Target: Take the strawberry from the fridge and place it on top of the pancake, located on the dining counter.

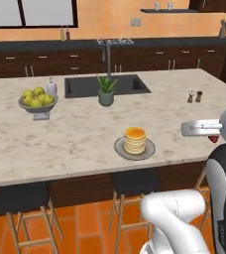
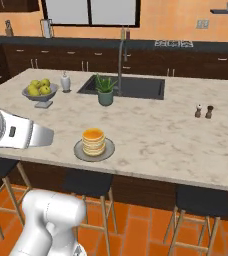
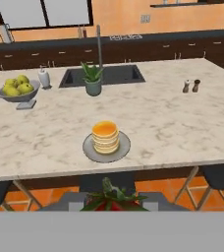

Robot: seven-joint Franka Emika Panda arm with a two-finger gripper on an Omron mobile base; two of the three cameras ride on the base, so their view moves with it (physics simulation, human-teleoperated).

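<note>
Kitchen interior: orange walls, dark wooden cabinets along the back, orange tiled floor. Centre: beige marble-patterned desk (image 1: 75,134) with dark inset sink (image 1: 106,85) and curved faucet (image 1: 107,55). On desk, left end: grey footed bowl (image 1: 37,105) holding yellow-green fruit (image 1: 37,95), small white bottle (image 1: 51,86) just beside. Before sink: potted green plant (image 1: 105,91) in grey pot. Right side: two small shakers (image 1: 194,96), side by side. Near front edge: round grey plate (image 1: 134,148) carrying pancake (image 1: 135,140) stack with orange topping. Dark stools (image 1: 135,181) under front edge. Pincer (image 3: 113,203) held short of desk's front edge, well apart from plate, partly closed on strawberry (image 3: 112,201); red flesh and green leaves between fingertips in hand view, red spot beneath hand in left base view.
</note>
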